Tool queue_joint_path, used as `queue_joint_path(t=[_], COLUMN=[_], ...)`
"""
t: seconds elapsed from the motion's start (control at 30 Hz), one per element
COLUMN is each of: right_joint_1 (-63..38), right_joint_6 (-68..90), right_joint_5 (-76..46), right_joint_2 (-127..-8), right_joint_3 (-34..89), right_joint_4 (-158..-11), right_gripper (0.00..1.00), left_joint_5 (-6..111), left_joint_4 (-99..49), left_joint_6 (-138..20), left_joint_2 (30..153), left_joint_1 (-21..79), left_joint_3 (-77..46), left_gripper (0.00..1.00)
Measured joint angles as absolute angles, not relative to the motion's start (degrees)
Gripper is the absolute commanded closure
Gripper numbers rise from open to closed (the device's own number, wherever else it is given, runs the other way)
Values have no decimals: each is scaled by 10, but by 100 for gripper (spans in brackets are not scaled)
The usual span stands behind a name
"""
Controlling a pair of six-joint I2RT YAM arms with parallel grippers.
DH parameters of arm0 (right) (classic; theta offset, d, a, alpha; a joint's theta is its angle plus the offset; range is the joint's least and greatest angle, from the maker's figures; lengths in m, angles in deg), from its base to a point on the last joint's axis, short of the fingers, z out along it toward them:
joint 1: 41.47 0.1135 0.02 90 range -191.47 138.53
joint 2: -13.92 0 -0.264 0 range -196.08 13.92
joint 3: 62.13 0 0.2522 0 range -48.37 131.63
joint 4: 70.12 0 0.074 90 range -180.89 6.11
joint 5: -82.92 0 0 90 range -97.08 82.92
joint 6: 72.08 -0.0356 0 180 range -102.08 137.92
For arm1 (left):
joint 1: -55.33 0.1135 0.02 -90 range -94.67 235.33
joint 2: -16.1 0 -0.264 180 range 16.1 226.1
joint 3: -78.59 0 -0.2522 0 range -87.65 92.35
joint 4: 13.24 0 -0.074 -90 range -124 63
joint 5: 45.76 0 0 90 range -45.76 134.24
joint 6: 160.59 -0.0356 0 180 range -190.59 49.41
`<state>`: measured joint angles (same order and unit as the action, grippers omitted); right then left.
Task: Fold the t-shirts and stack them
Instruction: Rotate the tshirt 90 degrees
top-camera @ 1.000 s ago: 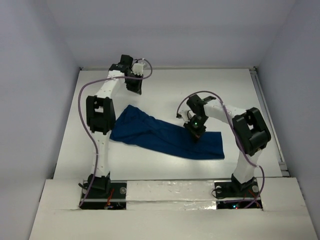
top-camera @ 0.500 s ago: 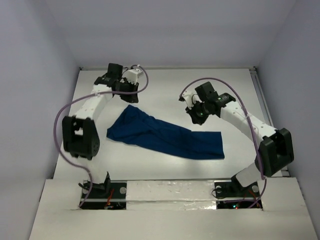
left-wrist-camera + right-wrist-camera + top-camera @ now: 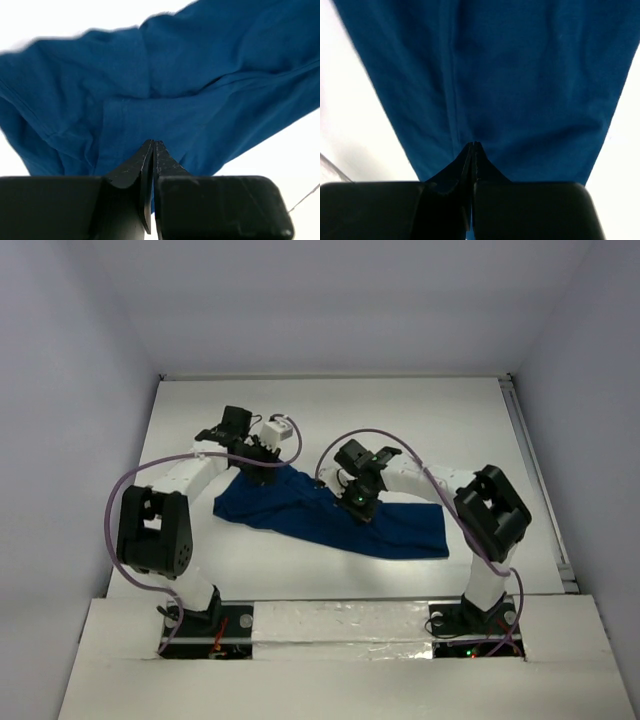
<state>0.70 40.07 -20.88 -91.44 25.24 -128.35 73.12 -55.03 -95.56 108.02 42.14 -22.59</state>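
Note:
One dark blue t-shirt (image 3: 405,527) lies rumpled in a long band across the middle of the white table (image 3: 430,420), running from left to lower right; no print shows. My left gripper (image 3: 264,470) is shut and hangs over the shirt's upper left end. In the left wrist view its closed tips (image 3: 153,143) point at creased blue cloth (image 3: 210,70), with nothing seen between them. My right gripper (image 3: 358,503) is shut over the middle of the band. In the right wrist view its tips (image 3: 472,144) meet just above the cloth (image 3: 530,75) beside a seam.
Purple cables loop off both arms, one above the shirt's middle (image 3: 385,435). White walls close the table at the back and sides. A metal rail (image 3: 537,475) runs along the right edge. Both arm bases sit at the near edge.
The left arm swung from the back of the table down to the shirt's upper left end. The right arm lifted away to the back right, then came back over the shirt's middle.

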Motion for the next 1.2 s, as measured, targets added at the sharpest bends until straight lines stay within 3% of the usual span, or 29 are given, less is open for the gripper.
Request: queue_joint_path(t=[0.27, 0.8, 1.0, 1.2], right_joint_1=[8, 6, 6, 14], right_joint_6=[361, 348, 346, 337], right_joint_5=[-156, -175, -185, -192], right_joint_2=[-924, -958, -958, -970], right_joint_3=[254, 269, 271, 296], right_joint_4=[-1246, -1249, -1249, -1250], right_gripper=[100, 100, 100, 100], left_joint_5=[702, 674, 662, 654], left_joint_4=[-518, -502, -514, -552], left_joint_6=[-941, -895, -870, -850], left_joint_2=[1105, 1195, 1247, 1342], left_joint_1=[417, 410, 409, 407], left_joint_3=[-239, -227, -155, -9], left_gripper=[100, 100, 100, 100])
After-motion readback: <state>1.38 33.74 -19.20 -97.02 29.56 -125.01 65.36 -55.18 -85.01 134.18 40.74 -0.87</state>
